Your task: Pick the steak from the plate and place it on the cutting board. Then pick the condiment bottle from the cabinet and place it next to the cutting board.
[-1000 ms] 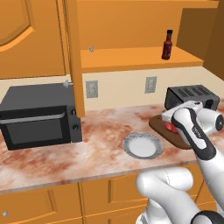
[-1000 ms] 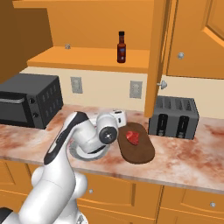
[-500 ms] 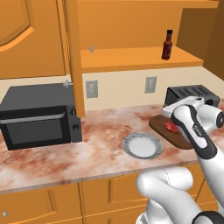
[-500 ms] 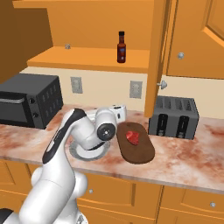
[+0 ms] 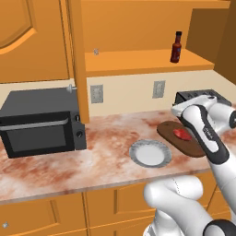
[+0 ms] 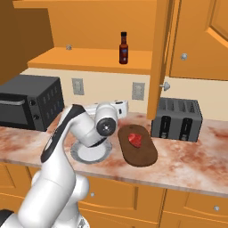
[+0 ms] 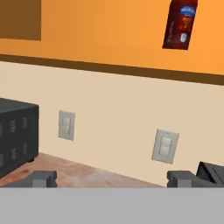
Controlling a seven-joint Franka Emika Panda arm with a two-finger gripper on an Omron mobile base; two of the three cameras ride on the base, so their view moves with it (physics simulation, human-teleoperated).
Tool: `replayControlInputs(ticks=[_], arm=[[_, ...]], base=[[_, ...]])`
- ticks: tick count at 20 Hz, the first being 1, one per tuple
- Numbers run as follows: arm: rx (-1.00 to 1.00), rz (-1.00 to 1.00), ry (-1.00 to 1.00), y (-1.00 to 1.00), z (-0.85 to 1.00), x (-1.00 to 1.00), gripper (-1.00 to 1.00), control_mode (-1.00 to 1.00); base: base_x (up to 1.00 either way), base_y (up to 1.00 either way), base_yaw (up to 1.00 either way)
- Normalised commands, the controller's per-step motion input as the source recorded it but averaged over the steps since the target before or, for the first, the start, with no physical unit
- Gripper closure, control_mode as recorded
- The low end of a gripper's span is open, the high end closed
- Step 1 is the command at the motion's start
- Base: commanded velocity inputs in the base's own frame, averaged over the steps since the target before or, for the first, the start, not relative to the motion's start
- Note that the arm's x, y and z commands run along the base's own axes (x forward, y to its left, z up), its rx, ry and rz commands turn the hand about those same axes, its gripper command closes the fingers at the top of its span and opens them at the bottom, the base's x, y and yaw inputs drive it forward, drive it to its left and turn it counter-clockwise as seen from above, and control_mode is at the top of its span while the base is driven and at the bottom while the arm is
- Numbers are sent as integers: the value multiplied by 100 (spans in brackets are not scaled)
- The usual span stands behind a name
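The steak (image 6: pixel 136 139) lies flat on the board (image 6: pixel 136 145), toward its far end; the oval board's long axis runs from the near counter edge back toward the wall, angled slightly away from the toaster (image 6: pixel 178 119), which stands just beside it. In the left base view the arm crosses in front of the board (image 5: pixel 180 139), hiding its near right part, and the steak (image 5: pixel 182 134) shows just past the arm's edge. The plate (image 6: pixel 91 152) sits near the board on the side toward the microwave (image 5: pixel 41 121), its far rim covered by the arm in the right base view; nothing lies in it.

The bottle (image 6: pixel 124 48) stands upright, cap up, on the shelf of the cabinet (image 6: pixel 102 61), whose door hangs open. In the hand view the bottle (image 7: pixel 180 25) is cut off at the top, so its neck and cap are out of frame.

The gripper (image 7: pixel 112 178) has its two fingertips set wide apart near the bottom corners of the hand view, nothing between them, facing the wall and its two outlets
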Motion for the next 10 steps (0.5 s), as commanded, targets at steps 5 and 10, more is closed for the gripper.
replayControlInputs(ticks=[5, 10], arm=[[3, -1, 0, 0, 30, 0, -100, -100], [5, -1, -2, 0, 27, 0, -100, -100]], base=[[0, 0, 0], [0, 0, 0]])
